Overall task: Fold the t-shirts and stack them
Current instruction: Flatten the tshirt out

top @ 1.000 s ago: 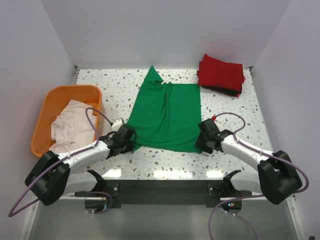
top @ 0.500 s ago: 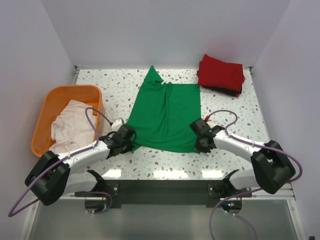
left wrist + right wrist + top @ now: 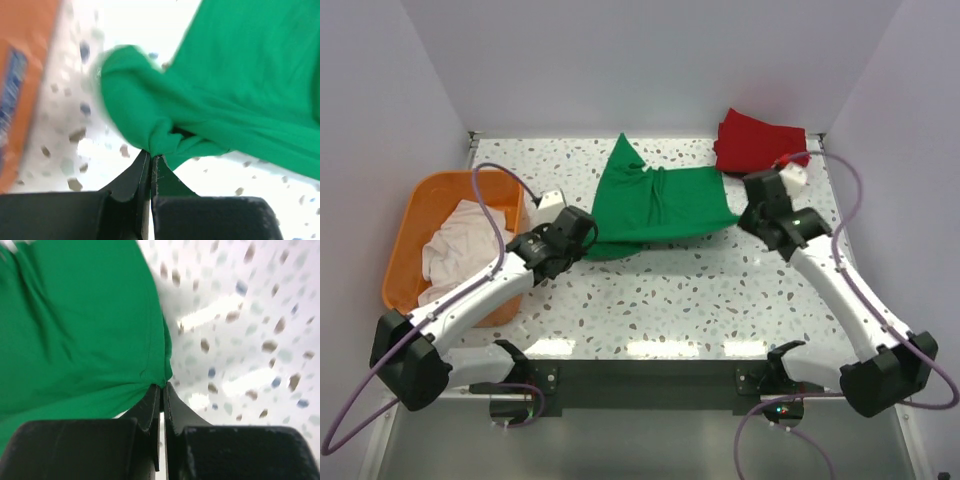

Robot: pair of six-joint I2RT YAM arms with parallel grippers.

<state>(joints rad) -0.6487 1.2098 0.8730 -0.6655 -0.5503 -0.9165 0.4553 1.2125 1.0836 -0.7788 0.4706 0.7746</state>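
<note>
The green t-shirt (image 3: 660,200) lies mid-table with its near hem lifted and carried toward the back. My left gripper (image 3: 582,240) is shut on its near left corner, seen bunched at the fingertips in the left wrist view (image 3: 150,154) with green cloth (image 3: 240,75) beyond. My right gripper (image 3: 745,212) is shut on the near right corner, seen in the right wrist view (image 3: 162,386) with green cloth (image 3: 80,330) to its left. The folded red t-shirt (image 3: 760,140) lies at the back right; the black one under it is hidden. The off-white t-shirt (image 3: 455,255) lies crumpled in the basket.
The orange basket (image 3: 415,215) stands at the left edge, close beside my left arm. White walls close in the table at the back and sides. The speckled tabletop (image 3: 700,300) shows in front of the green shirt.
Both grippers have lifted the green shirt's near corners and moved them toward the back, raising the near edge off the table. The right arm swung far back and right.
</note>
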